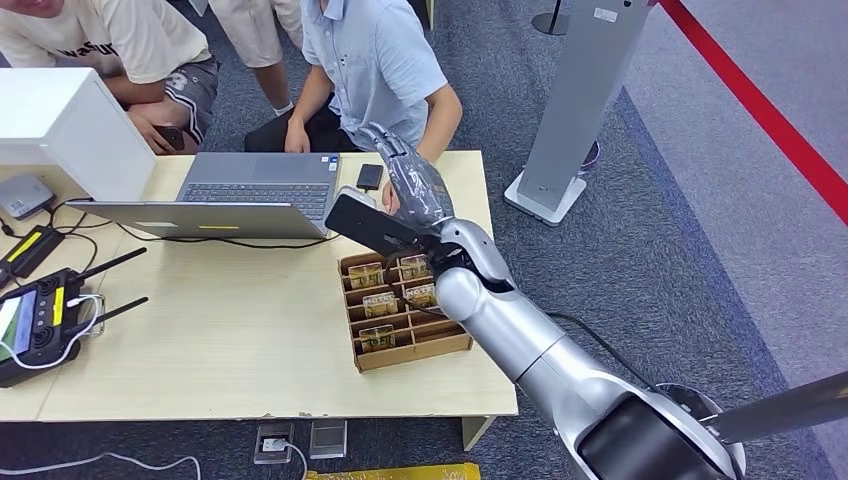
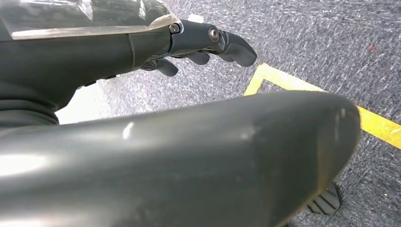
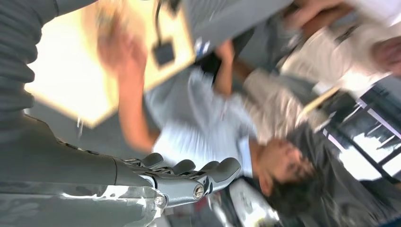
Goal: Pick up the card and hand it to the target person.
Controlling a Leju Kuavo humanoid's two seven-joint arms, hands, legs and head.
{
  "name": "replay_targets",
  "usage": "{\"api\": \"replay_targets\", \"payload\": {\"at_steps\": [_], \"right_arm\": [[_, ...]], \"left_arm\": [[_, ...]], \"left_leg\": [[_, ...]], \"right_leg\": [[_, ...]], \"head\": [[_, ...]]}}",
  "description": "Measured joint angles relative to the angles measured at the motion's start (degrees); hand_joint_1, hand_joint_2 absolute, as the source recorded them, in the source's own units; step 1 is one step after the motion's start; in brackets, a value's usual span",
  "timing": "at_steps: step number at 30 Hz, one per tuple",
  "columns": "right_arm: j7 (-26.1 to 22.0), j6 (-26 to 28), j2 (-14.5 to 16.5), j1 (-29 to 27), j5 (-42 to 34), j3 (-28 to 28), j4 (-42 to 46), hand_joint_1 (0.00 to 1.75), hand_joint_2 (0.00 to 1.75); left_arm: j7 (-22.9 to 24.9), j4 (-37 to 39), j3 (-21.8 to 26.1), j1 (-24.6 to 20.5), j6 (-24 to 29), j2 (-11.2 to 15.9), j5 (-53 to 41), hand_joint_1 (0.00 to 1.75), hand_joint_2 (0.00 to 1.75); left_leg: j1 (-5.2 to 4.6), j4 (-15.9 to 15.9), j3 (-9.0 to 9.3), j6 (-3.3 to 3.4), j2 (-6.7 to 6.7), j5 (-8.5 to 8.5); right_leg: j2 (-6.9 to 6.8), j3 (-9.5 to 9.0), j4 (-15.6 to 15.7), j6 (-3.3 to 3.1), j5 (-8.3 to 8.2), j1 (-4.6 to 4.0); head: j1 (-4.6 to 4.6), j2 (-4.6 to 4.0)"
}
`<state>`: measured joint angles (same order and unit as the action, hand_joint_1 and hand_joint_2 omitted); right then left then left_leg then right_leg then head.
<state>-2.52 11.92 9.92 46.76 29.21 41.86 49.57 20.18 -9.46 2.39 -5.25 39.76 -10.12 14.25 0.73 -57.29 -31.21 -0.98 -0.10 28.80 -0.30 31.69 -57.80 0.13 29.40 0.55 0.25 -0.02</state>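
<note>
The wooden table (image 1: pixel 230 350) takes up the lower left of the head view, with grey carpet around it. 3 people sit or crouch along its far edge; the person in the light blue shirt (image 1: pixel 370 55) is nearest the robot's raised arm, forearm resting at the table's far right corner. The silver right arm (image 1: pixel 520 335) comes in from the lower right and reaches forward over the table toward that person.

An open grey laptop (image 1: pixel 225 190) stands on the far left part of the table, with a white box (image 1: pixel 60 125) just beside it at the left edge. A black remote controller (image 1: pixel 40 315) with 2 antennas lies near the left edge. A cardboard tray (image 1: pixel 400 345) of small compartments sits at the table's right side, under the right forearm, with several yellowish cards (image 1: pixel 376 337) standing in its slots. A small black object (image 1: pixel 370 177) lies just right of the laptop.

The right hand (image 1: pixel 410 185) is lifted above the table near the person's arm. In the right wrist view its fingers (image 3: pixel 215 170) are gently curled and apart from each other; whether a card is in it cannot be told, since the palm side is hidden and the picture is blurred. The left hand (image 2: pixel 198 45) hangs over the carpet, fingers open and nearly straight with nothing visible between them.
</note>
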Motion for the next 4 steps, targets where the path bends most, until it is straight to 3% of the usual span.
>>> {"api": "replay_targets", "payload": {"at_steps": [4], "right_arm": [[0.53,-4.40,-2.54,-3.85,-12.38,-0.37,6.94,0.00,1.75]], "left_arm": [[-0.13,0.00,0.02,0.05,0.27,0.00,0.91,0.00,0.00]], "left_leg": [[0.00,0.00,0.01,0.00,0.00,0.00]], "right_leg": [[0.00,0.00,0.02,0.00,0.00,0.00]], "head": [[0.03,0.00]]}}
